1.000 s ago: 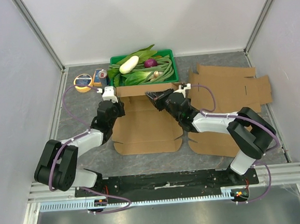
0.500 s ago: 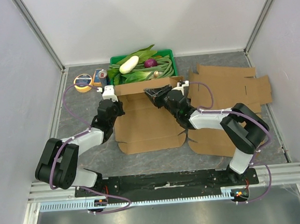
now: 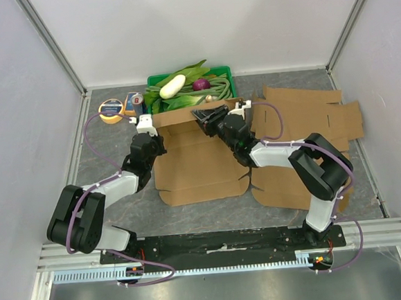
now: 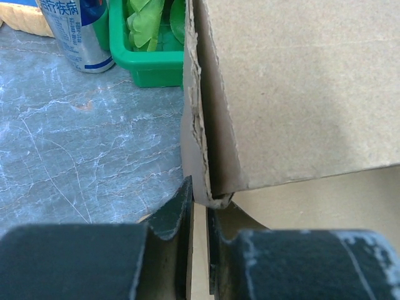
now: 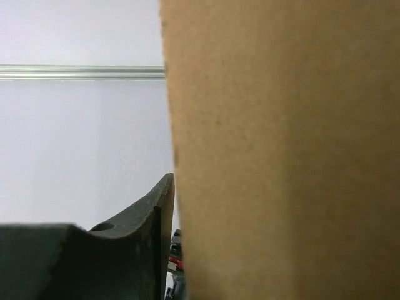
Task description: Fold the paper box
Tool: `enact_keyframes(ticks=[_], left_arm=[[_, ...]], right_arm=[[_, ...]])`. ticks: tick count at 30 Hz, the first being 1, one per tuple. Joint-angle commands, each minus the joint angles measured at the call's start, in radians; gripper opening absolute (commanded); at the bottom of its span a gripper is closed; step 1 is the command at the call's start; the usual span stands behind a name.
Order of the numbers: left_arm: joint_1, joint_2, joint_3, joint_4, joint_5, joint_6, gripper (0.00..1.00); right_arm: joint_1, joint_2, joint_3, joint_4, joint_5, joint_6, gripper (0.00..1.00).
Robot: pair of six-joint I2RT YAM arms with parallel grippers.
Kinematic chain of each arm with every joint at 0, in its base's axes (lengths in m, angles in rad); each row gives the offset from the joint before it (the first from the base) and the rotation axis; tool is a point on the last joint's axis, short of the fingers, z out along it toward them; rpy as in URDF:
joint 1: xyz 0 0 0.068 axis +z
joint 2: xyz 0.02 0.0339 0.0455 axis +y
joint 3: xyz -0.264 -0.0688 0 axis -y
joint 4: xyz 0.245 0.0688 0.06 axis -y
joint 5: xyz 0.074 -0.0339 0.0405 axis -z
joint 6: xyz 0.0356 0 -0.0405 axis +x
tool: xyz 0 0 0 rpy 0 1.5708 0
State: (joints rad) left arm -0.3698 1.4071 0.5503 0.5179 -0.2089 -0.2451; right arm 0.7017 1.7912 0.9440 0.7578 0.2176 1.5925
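Now both arms work the box's back flap

From above, the box [image 3: 198, 167] lies flat mid-table. Its back flap [image 3: 184, 116] stands raised just in front of the green basket [image 3: 223, 70] of vegetables. The left gripper [image 3: 146, 121] sits at the flap's left end, and the right gripper [image 3: 204, 120] is near its middle.

Left wrist view: both fingers [image 4: 172, 215] pinch the flap's lower corner, clamped on cardboard, with a drink can [image 4: 75, 31] beyond.

Right wrist view: one finger [image 5: 153, 225] shows beside a wall of cardboard. The other is hidden, but they're apart.
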Motion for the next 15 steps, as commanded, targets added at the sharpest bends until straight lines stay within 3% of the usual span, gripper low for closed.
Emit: enact_keyframes(ticks=[1,3,4,6,7,10,15], left_arm=[[-0.001,-0.017,0.008,0.042,-0.023,0.013,0.02],[-0.001,-0.016,0.014,0.036,-0.033,0.010,0.02],[-0.001,-0.014,0.016,0.030,-0.038,-0.002,0.03],[-0.001,-0.004,0.036,0.010,-0.053,-0.016,0.16],[-0.001,-0.002,0.040,0.008,-0.056,-0.031,0.29],[-0.001,0.012,0.063,0.025,-0.064,-0.037,0.41],[-0.001,0.055,0.111,0.047,-0.076,-0.005,0.40]], right_arm=[[-0.011,0.028,0.076,0.080,-0.009,-0.023,0.36],[-0.011,0.039,0.087,0.074,-0.004,0.000,0.20],[-0.011,0.039,0.090,0.049,-0.001,0.023,0.00],[-0.010,0.048,0.093,0.032,-0.011,0.085,0.00],[-0.010,0.051,0.093,0.012,-0.014,0.105,0.00],[-0.008,0.043,0.090,-0.030,-0.015,0.138,0.00],[-0.013,0.031,0.091,-0.066,-0.020,0.153,0.00]])
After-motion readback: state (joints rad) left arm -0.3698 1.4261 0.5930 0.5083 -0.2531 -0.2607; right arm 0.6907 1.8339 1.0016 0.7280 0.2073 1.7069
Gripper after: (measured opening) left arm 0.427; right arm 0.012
